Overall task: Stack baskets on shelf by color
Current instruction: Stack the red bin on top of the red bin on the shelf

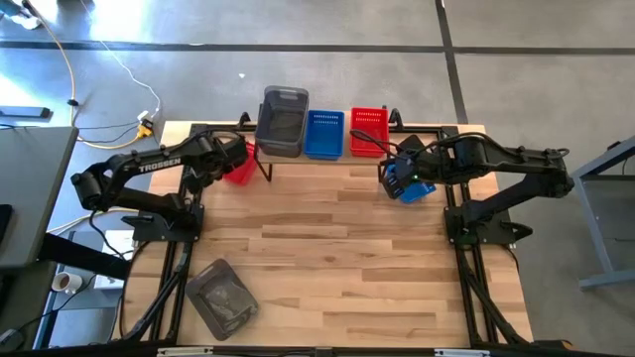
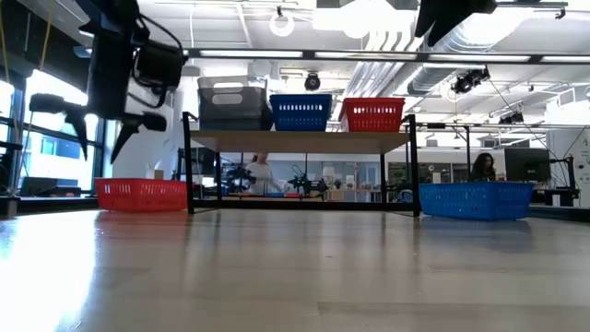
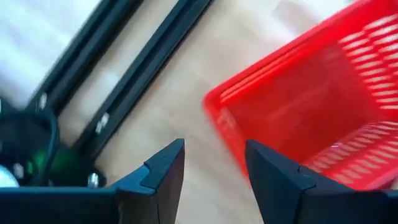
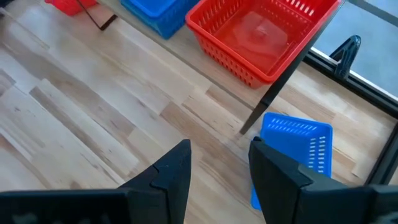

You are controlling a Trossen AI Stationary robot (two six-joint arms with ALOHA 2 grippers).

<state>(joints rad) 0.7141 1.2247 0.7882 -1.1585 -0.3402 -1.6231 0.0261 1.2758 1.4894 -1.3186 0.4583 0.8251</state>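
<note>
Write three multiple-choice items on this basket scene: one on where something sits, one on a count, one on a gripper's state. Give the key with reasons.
1. Where does the loose grey basket lie?
A. On the shelf
B. On the tabletop's near left part, away from the shelf
C. Inside the loose blue basket

2. How many basket stacks stand on the shelf?
A. One
B. Three
C. Five

3. How do the left gripper's fingers stand?
A. Apart, holding nothing
C. Shut on a grey basket
B. Shut on a blue basket

Key: 1 B, the high view shows it alone on the wood, far from the shelf. 2 B, a grey stack, a blue stack and a red stack sit side by side there. 3 A, the left wrist view shows a gap between the fingers, beside the loose red basket.
</note>
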